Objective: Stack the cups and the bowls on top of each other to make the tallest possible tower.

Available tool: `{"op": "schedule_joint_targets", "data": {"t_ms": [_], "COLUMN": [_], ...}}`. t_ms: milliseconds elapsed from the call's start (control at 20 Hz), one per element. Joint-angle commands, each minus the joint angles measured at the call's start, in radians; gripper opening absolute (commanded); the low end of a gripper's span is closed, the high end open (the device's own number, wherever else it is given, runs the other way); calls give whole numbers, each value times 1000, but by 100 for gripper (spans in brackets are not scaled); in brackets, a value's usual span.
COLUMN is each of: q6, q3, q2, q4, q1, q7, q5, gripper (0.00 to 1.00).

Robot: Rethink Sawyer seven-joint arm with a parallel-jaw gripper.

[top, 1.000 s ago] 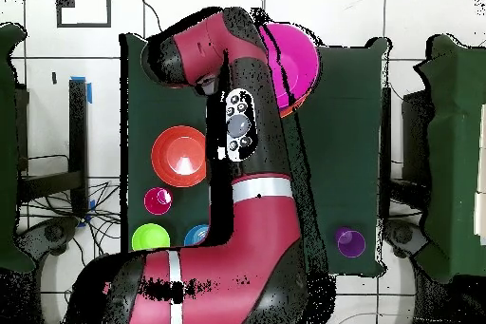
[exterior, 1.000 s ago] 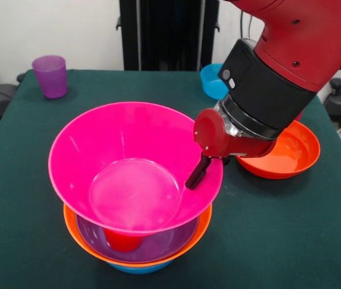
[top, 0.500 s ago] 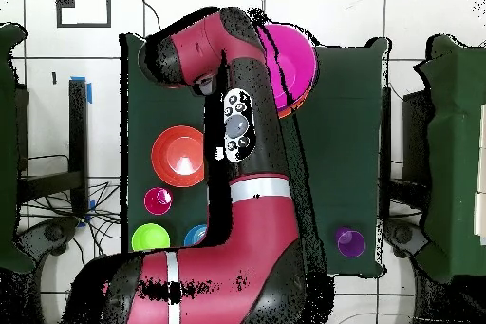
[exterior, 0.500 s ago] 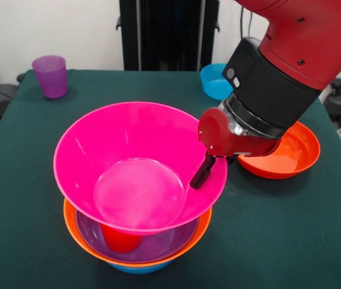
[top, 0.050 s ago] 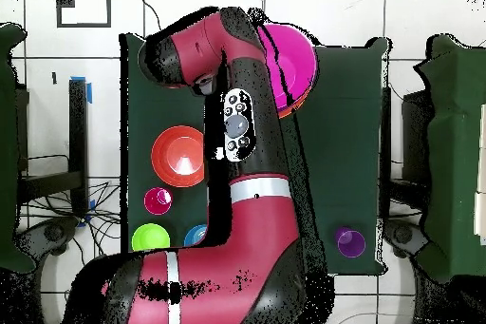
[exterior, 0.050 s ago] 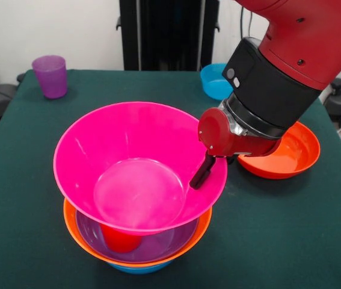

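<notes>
Currently I am watching the gripper (exterior, 0.050 s ago: 201, 170) at the right rim of the large glossy pink plastic bowl (exterior, 0.050 s ago: 135, 168), centre-left of the front view. One black finger (exterior, 0.050 s ago: 199, 173) is lying inside the wall; I am reading it as pinching the rim, jaws clamped on the pink bowl. The bowl is sitting tilted atop the tower (exterior, 0.050 s ago: 135, 241): purple bowl (exterior, 0.050 s ago: 158, 245), orange bowl (exterior, 0.050 s ago: 200, 226) and blue bowl (exterior, 0.050 s ago: 137, 268) nested below, with a small red cup (exterior, 0.050 s ago: 120, 239) under the pink one. I am judging the bowl light, stiff and slippery, so a rim pinch is the only hold. The translucent purple cup (exterior, 0.050 s ago: 50, 76) is standing upper left; a red-orange bowl (exterior, 0.050 s ago: 290, 158) is waiting at right.
</notes>
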Motion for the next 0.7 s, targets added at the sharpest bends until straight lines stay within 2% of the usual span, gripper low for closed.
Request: {"op": "schedule_joint_targets", "data": {"t_ms": [50, 700], "q6": [-46, -70], "q3": [19, 32], "q2": [8, 5], "q4": [22, 12], "q1": [16, -11], "q7": [-107, -159], "q5": [-23, -24], "gripper": [0, 0]}}
